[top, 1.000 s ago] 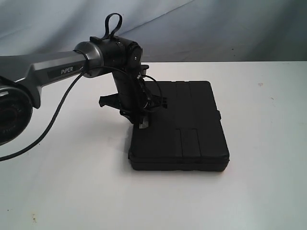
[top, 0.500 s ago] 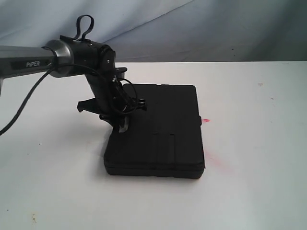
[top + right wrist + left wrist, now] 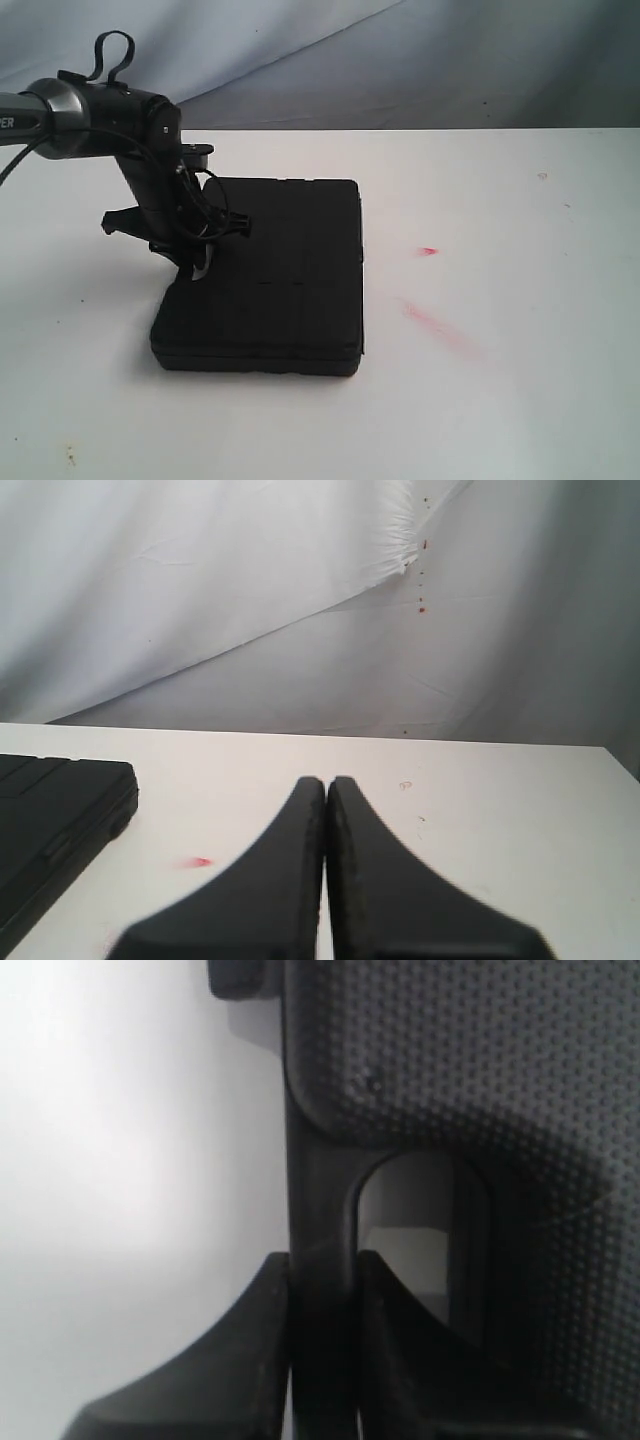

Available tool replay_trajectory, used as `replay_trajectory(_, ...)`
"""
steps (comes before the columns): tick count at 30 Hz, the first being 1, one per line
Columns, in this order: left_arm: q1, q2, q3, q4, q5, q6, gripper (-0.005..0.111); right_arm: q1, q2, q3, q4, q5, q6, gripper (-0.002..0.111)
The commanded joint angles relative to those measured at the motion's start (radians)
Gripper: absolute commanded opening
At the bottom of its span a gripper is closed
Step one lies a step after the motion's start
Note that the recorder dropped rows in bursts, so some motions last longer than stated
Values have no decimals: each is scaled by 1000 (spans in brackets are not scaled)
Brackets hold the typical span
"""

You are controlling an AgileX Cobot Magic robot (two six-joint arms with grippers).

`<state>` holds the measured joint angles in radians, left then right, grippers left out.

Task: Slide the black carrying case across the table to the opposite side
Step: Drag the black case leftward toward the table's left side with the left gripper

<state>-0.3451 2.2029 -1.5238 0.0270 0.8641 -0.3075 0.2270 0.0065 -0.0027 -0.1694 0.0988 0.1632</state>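
Note:
The black carrying case (image 3: 290, 280) lies flat on the white table (image 3: 520, 200), left of the middle in the exterior view. My left gripper (image 3: 197, 268) points down at the case's left edge and is shut on the case's handle (image 3: 322, 1210), a black bar clamped between both fingers. The case's dimpled lid (image 3: 480, 1080) fills the right side of the left wrist view. My right gripper (image 3: 326, 785) is shut with nothing in it and hovers over bare table. One corner of the case (image 3: 50, 820) shows off to its side.
Two red smears (image 3: 428, 251) (image 3: 435, 325) mark the tabletop right of the case. A grey-white cloth backdrop (image 3: 400, 60) hangs behind the table's far edge. The left arm's cable (image 3: 20, 160) trails off the left side.
The left arm has pulled the case leftward across the table by its handle. The red smears that the case covered now show.

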Motion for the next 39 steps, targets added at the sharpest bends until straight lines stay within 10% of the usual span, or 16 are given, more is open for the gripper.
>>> replay_trajectory(1, 44, -4, 59, 69, 0, 33, 0, -8, -6, 3, -1, -4, 1, 0)
replay_trajectory(39, 234, -52, 186, 166, -56, 104, 0, -8, -6, 3, -1, -4, 1, 0)
